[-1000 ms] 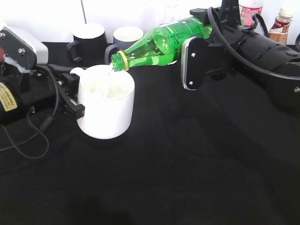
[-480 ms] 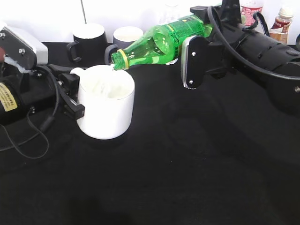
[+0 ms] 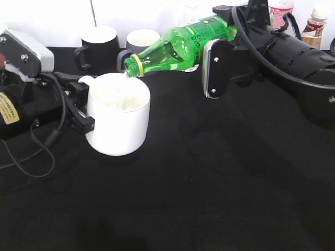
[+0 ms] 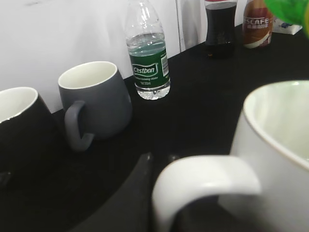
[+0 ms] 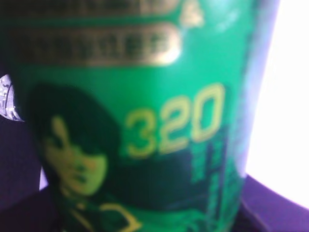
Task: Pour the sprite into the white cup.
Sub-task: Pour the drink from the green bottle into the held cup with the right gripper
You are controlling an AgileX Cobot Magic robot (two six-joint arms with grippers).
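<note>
Sprite bottle (image 3: 180, 48) tipped nearly flat, mouth just over the far rim of the white mug (image 3: 118, 115) so the drink falls inside. Right gripper (image 3: 230, 49) clamped on the bottle's base end, keeping the neck lowest. Left gripper (image 3: 78, 107) at the mug's handle (image 4: 203, 186), likely steadying it; grip unclear. Grey mug (image 4: 94, 101), black mug (image 3: 98, 46), Cestbon water bottle (image 4: 147, 53) stand behind the white mug.

Black-clothed table (image 3: 209, 198) against a bright white wall (image 3: 52, 21).
</note>
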